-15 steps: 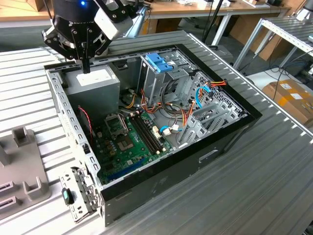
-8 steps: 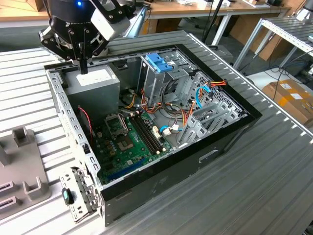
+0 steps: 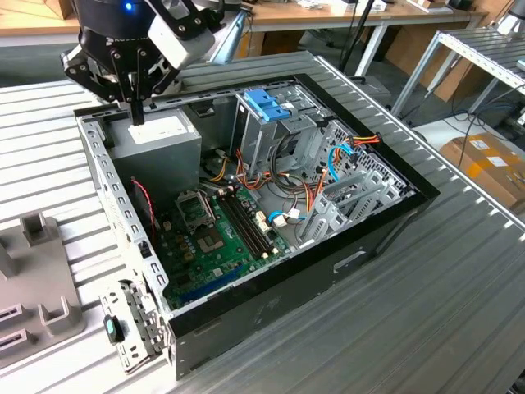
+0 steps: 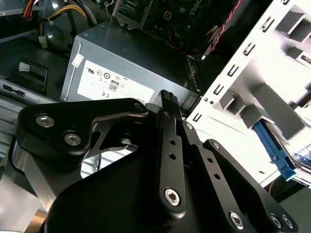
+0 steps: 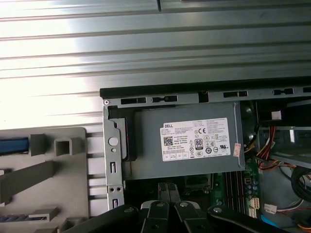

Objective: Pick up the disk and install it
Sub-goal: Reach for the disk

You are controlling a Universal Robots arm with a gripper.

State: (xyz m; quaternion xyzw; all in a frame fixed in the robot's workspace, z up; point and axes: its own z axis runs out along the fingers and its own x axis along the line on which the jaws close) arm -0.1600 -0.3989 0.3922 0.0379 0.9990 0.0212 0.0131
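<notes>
My gripper (image 3: pixel 136 115) hangs shut over the back corner of the open computer case (image 3: pixel 107 189), just above the grey power-supply box (image 3: pixel 160 135). In both wrist views the black fingertips (image 4: pixel 167 97) (image 5: pixel 167 190) meet with nothing between them, above the box's white label (image 5: pixel 194 141). The disk shows as a blue carrier edge (image 4: pixel 274 150) (image 5: pixel 12 144), lying in a slot of the grey fixture (image 5: pixel 53 170) outside the case, well apart from my gripper.
Inside the case lie the green motherboard (image 3: pixel 213 238), loose cables (image 3: pixel 320 193) and an upright metal cage topped by a blue bracket (image 3: pixel 267 103). The grey fixture (image 3: pixel 37 279) stands on the ribbed metal table (image 3: pixel 443 312) at the exterior view's left.
</notes>
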